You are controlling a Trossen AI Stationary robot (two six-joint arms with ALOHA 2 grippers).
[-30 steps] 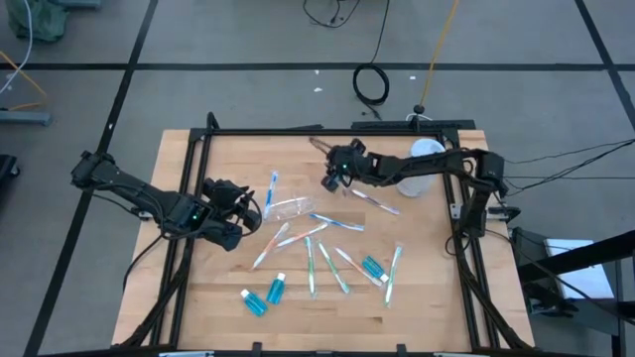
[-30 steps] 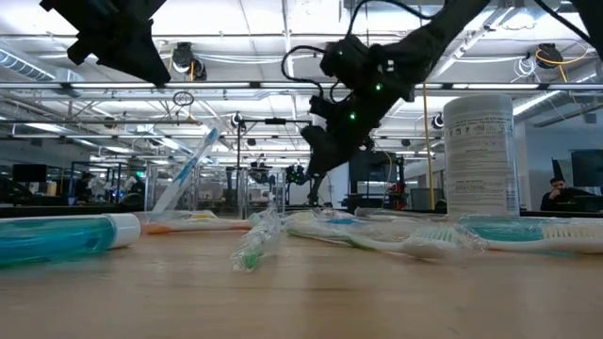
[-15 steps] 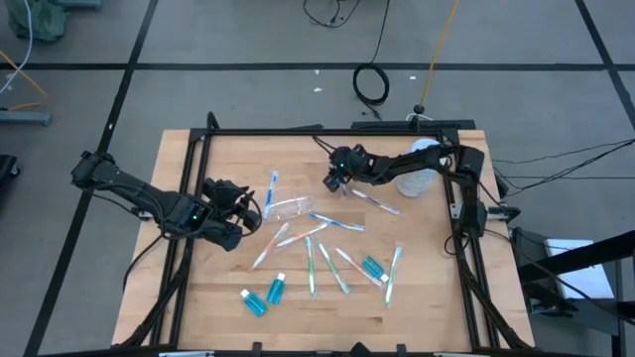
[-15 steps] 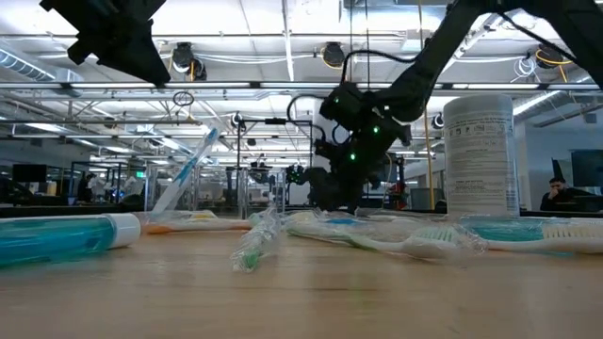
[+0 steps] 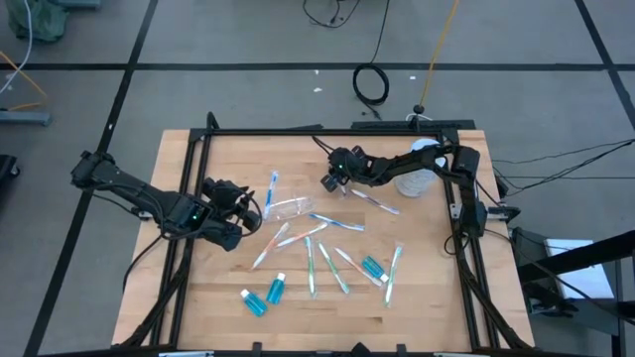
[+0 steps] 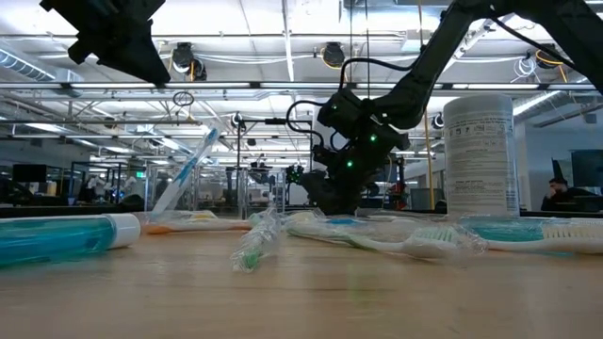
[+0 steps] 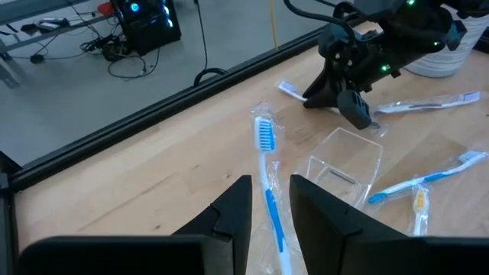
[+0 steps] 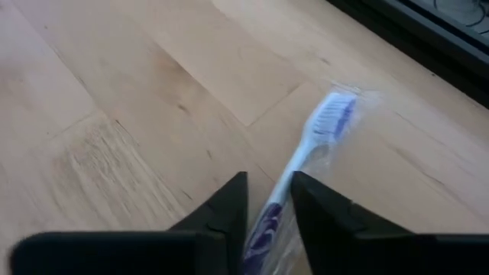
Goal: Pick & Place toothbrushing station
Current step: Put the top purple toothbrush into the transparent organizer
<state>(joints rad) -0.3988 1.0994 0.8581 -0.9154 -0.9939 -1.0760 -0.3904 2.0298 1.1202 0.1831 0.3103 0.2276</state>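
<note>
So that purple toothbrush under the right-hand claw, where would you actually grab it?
Probably on the handle, from straight above. The purple toothbrush lies flat on the table in a clear wrapper, so only its narrow sides offer a pinch. The right gripper already straddles the handle below the bristle head, a finger on each side; whether it grips yet is unclear.
</note>
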